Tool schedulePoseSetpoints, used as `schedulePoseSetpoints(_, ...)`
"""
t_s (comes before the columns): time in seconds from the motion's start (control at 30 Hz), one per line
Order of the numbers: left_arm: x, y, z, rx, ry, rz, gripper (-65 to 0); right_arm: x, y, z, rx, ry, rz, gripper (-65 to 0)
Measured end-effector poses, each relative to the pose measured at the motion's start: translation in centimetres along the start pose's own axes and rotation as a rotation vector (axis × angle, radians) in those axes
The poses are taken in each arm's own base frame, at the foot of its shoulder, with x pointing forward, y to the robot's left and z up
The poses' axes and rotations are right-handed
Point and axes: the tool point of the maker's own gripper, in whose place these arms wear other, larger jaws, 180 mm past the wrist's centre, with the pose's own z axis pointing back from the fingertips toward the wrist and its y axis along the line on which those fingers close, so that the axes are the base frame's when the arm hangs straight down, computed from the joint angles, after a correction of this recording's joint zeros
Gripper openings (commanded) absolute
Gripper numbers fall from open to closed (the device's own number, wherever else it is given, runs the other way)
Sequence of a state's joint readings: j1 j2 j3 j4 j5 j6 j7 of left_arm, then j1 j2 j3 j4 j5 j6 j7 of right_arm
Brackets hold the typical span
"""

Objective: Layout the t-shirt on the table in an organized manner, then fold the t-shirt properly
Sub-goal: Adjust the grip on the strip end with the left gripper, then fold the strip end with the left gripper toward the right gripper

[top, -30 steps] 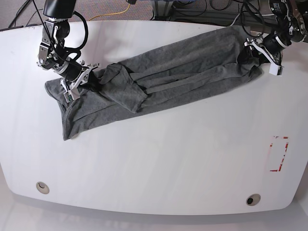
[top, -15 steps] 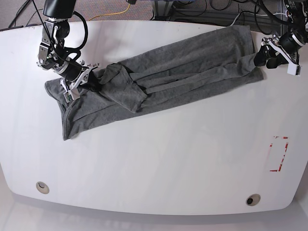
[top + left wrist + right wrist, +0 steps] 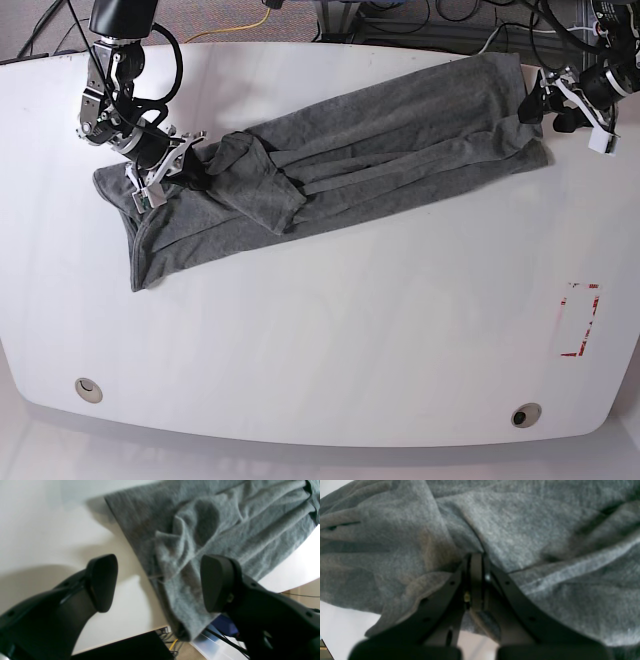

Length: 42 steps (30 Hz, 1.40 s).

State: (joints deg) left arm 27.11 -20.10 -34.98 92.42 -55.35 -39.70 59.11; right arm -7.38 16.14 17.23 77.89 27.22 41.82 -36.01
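— Two grippers, one t-shirt. Where does the cloth sit against each?

— The right gripper is pressed into the bunched end of the shirt on the base view's left; in its wrist view the jaws are closed together with grey fabric pinched at their tips. The left gripper stands at the shirt's other end, near the table's far edge, its pads spread wide with nothing between them — a cloth corner lies below the gap and hangs over the edge.

— And the shirt's lie?

— Stretched into a long rumpled band across the far half of the white table, its long axis running diagonally from near-left to far-right, with folds along its length.
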Motion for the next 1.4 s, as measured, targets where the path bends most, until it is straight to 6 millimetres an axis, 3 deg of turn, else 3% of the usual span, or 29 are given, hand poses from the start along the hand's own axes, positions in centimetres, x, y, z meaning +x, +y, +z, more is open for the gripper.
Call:
schedulePoseSetpoints(0.17, -0.9, -1.5, -1.3, -0.05, 0.028, 0.003, -16.0, 0.0, 0.0, 0.0, 0.001, 0.0, 0.0, -64.5)
schedulePoseSetpoints(0.3, -1.8, -1.6, -2.4, -0.053, 0.048, 0.024, -16.1, 0.0, 0.0, 0.0, 0.001, 0.0, -0.001, -64.5)
schedulePoseSetpoints(0.7, -1.3, -2.1, -4.1, -0.067, -0.017, 0.064, -16.4, 0.0, 0.0, 0.0, 0.0, 0.0, 0.001, -64.5)
schedulePoseSetpoints(0.97, 0.0, -3.9, -6.0, -0.118, -0.013, 0.023, -17.4, 0.0, 0.0, 0.0, 0.0, 0.001, 0.001, -64.5)
schedulePoseSetpoints(1.2, 0.7, -4.6, -7.1, -0.124, -0.025, 0.019, -33.6, 0.0, 0.0, 0.0, 0.0, 0.001, 0.001, -64.5)
schedulePoseSetpoints(1.4, 0.9, -4.4, -7.8, -0.101, -0.005, 0.011, -43.9, 0.0, 0.0, 0.0, 0.0, 0.001, 0.001, -64.5)
